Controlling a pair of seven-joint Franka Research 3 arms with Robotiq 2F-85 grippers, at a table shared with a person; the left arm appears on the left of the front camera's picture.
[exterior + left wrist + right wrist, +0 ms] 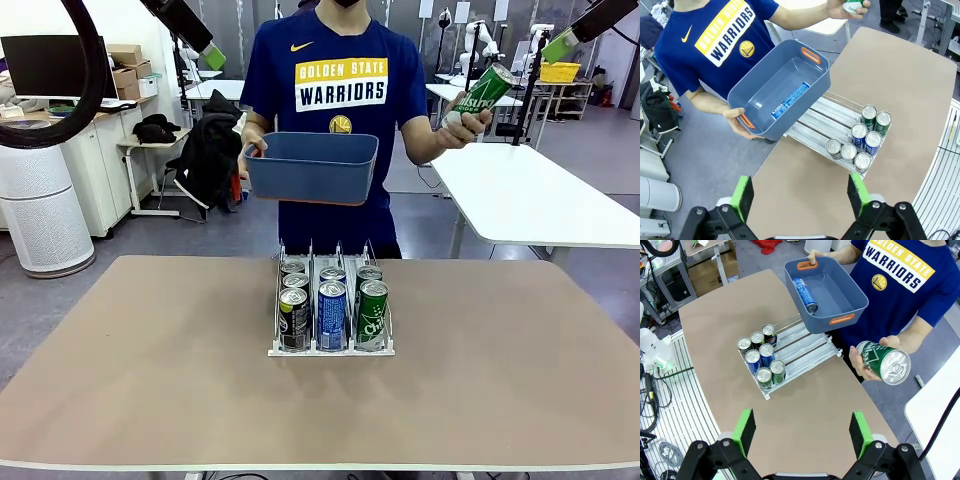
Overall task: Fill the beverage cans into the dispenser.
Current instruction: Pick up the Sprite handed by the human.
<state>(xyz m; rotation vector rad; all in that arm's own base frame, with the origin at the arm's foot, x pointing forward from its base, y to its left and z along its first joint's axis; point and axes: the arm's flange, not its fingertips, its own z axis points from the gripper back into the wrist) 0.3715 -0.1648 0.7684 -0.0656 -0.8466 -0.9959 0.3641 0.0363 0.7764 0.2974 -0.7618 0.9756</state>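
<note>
A person's hand [858,364] tilts a slim green aluminium drink can [884,362], silver top toward the nearer right tool [803,432], its jaws wide and empty.

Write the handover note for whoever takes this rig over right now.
Left tool: open, empty, high over the table.
Right tool: open, empty, also high.
Dispenser mid-table: seven cans loaded at its robot-side end, three dark, two blue, two green.
Person holds the bin, a blue can lying in it, and holds up a green can.
Left: those two cans to load.
</note>
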